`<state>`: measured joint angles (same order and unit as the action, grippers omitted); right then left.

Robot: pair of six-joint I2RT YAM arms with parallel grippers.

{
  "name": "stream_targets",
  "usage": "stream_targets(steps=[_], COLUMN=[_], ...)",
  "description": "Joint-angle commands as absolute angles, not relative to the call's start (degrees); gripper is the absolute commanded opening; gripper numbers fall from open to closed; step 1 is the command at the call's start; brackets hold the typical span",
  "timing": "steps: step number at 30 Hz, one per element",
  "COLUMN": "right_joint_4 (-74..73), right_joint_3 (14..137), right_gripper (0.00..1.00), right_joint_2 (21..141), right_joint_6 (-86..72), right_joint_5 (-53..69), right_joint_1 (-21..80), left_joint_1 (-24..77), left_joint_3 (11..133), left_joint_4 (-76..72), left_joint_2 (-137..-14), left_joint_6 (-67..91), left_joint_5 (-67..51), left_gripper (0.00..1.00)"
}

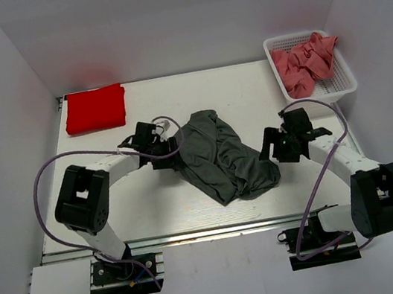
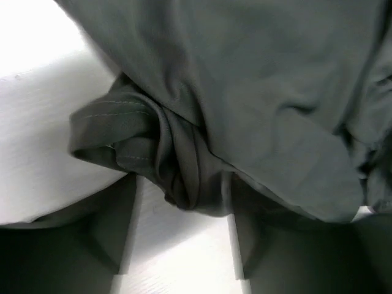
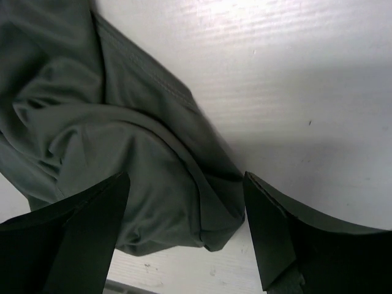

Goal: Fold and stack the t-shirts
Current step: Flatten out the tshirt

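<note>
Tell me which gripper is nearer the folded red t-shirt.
Left. The left gripper is at the grey t-shirt's left edge, on the red t-shirt's side; the right gripper is at the grey t-shirt's opposite edge.

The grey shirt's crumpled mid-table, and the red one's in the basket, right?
Not quite: the top view shows the red t-shirt folded on the table, back left; the basket holds pink ones. The grey t-shirt is crumpled mid-table.

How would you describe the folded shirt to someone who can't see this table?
Start at the white table and go to its far left corner, opposite the mesh basket of pink shirts. There lies the red t-shirt, a neat flat rectangle, unlike the crumpled dark grey t-shirt in the middle.
</note>
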<state>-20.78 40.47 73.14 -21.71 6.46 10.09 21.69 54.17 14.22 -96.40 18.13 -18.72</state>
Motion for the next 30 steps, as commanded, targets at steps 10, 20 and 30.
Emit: stream_targets(steps=[10,20,30], right_joint_4=[-21.1,-13.5,-2.9], right_joint_3=[38.0,44.2,55.5], right_gripper=[0.36,0.00,0.00], right_joint_2=[78.0,76.2,58.3], right_joint_6=[-20.8,-24.2,-19.2], right_joint_5=[5.7,4.5,-9.9], right_joint_1=[15.0,16.6,16.4], left_joint_1=[26.0,26.0,26.0], left_joint_3=[59.9,63.3,75.2], left_joint_4=[18.8,21.4,22.3], left_joint_2=[-97.0,-90.2,-76.7], left_joint_6=[18.9,17.8,14.1], left_joint_5=[-9.2,-7.6,-4.5], left_gripper=[0.00,0.00,0.00])
